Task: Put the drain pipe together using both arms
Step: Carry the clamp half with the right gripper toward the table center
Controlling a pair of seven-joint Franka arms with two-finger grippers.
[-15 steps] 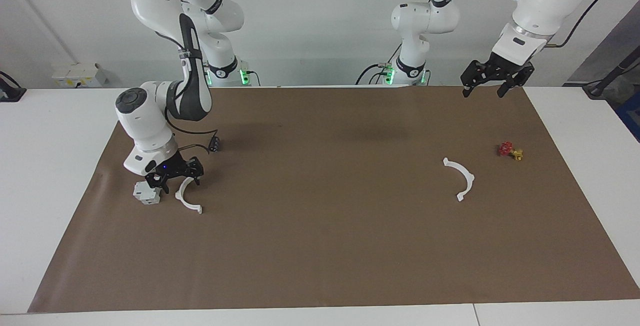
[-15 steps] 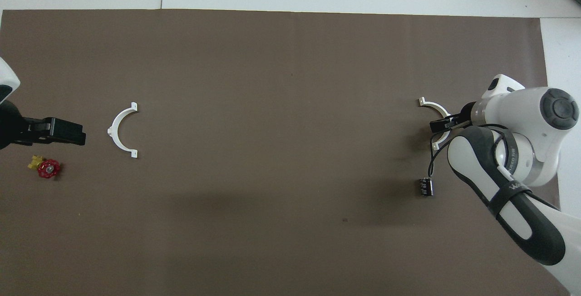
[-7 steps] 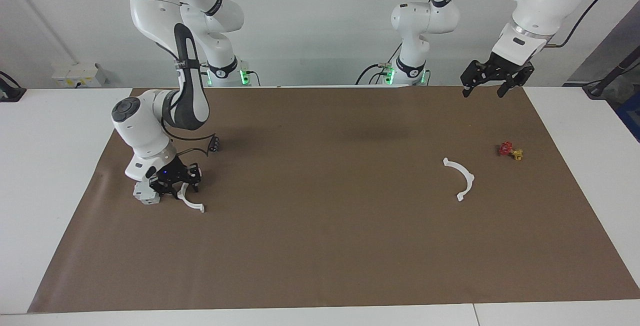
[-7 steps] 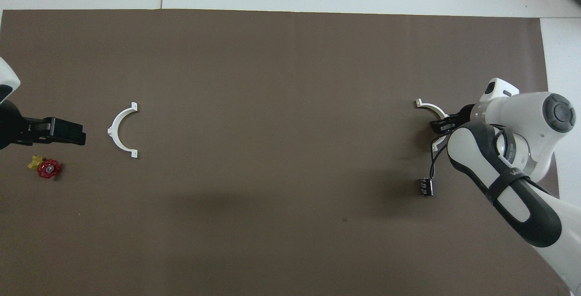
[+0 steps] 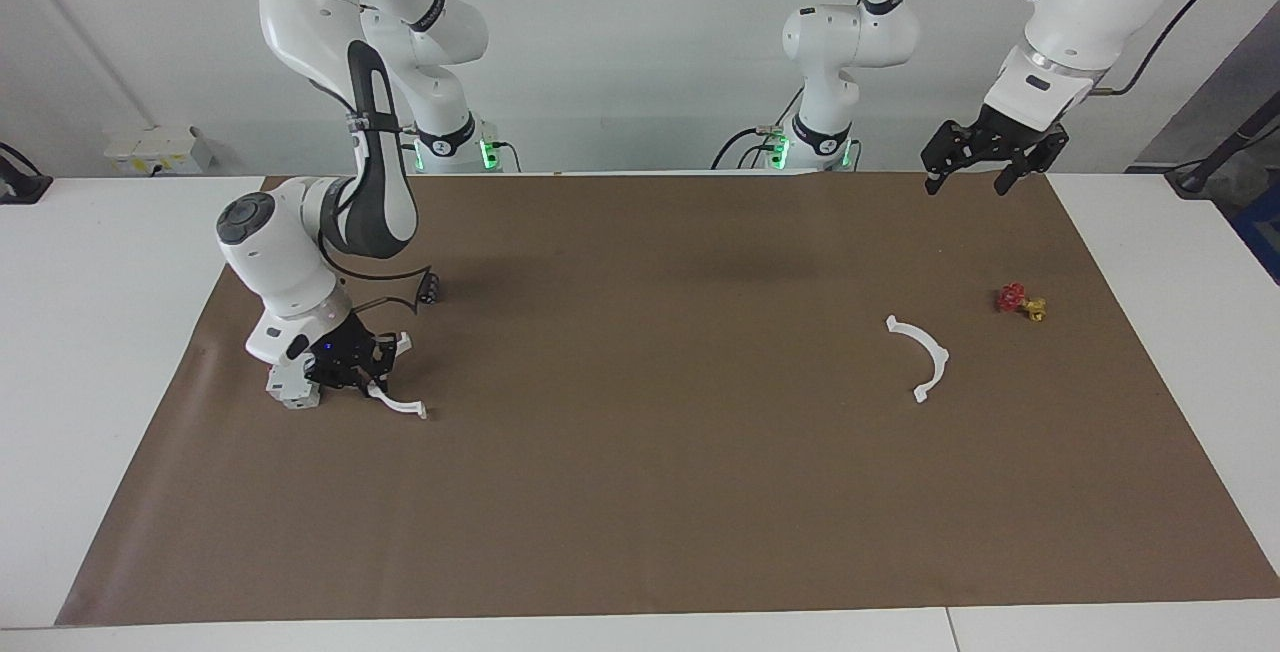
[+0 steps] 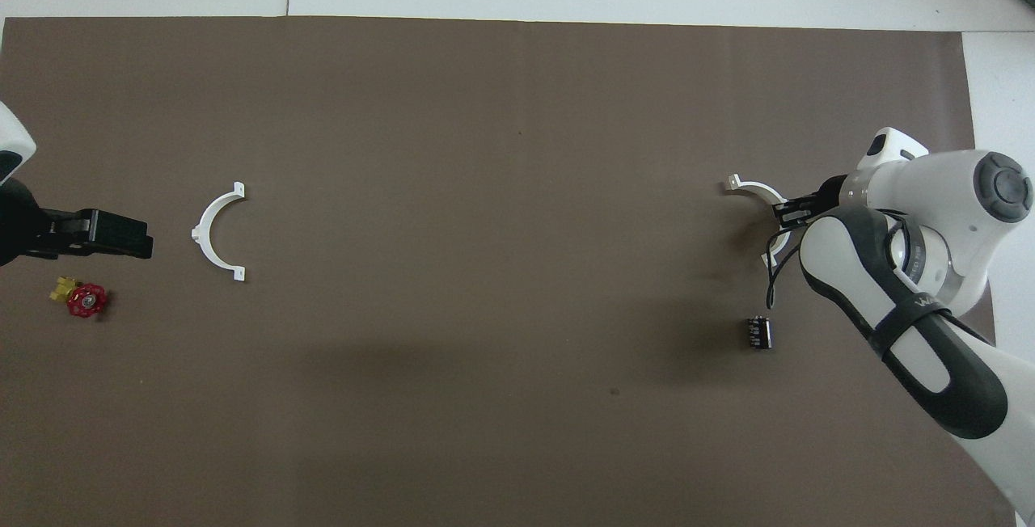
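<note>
Desk: a white desk (image 5: 110, 352) against a pale wall, covered by a brown mat (image 5: 660, 472) on which everything lies.
Grey-white block: a small boxy block (image 5: 292, 389) sits at the right arm's end of the mat, just beside the right claw.
Right claw: the right claw (image 5: 352, 364) is low over the mat, its fingers closed on the middle of one white half-ring (image 5: 398, 402). This arc looks tilted, one tab end near the mat and the other raised beside the claw; whether the low end touches the mat I cannot tell.
Second half-ring: the other white half-ring (image 5: 925, 357) lies flat and untouched toward the left arm's end, well apart from the first.
Red valve: a small red-and-yellow valve (image 5: 1020, 303) lies near that arc, a little nearer to the robots.
Black cylinder: a small black cylinder (image 5: 429, 288) lies nearer to the robots than the held arc.
Left claw: the left claw (image 5: 981, 167) waits in the air over the left arm's end of the mat, fingers spread apart.
Step in hand: probably lifting the gripped arc. Raise it straight and slowly so the thin plastic does not swivel in the grip, clear the block, and keep the tabs facing the mate.
</note>
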